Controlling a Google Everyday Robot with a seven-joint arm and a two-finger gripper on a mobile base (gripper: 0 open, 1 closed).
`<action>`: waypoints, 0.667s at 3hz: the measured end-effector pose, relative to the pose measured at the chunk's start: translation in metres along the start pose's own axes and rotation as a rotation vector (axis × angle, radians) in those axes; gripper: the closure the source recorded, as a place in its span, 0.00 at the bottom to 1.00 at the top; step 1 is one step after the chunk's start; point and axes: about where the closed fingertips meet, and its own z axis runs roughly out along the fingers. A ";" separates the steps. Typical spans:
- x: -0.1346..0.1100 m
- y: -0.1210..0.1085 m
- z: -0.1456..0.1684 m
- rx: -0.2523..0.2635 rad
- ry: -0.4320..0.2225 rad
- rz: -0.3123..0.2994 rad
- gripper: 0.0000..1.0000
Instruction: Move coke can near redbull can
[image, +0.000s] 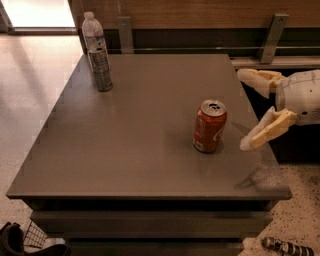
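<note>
Gripper: cream two-finger gripper (244, 110), at the right edge of the grey table (150, 100), jaws wide, empty, seemingly set to straddle.
Coke: upright red-orange soda can (210, 126), just beside.
Redbull: slim silver-grey can (101, 69), far-left corner, well apart.

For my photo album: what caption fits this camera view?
Open gripper at the table's right edge, beside the upright coke can; redbull can and water bottle stand far left.
</note>
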 end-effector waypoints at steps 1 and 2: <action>0.010 0.000 0.017 -0.012 -0.101 0.011 0.00; 0.019 -0.002 0.037 -0.032 -0.174 0.024 0.00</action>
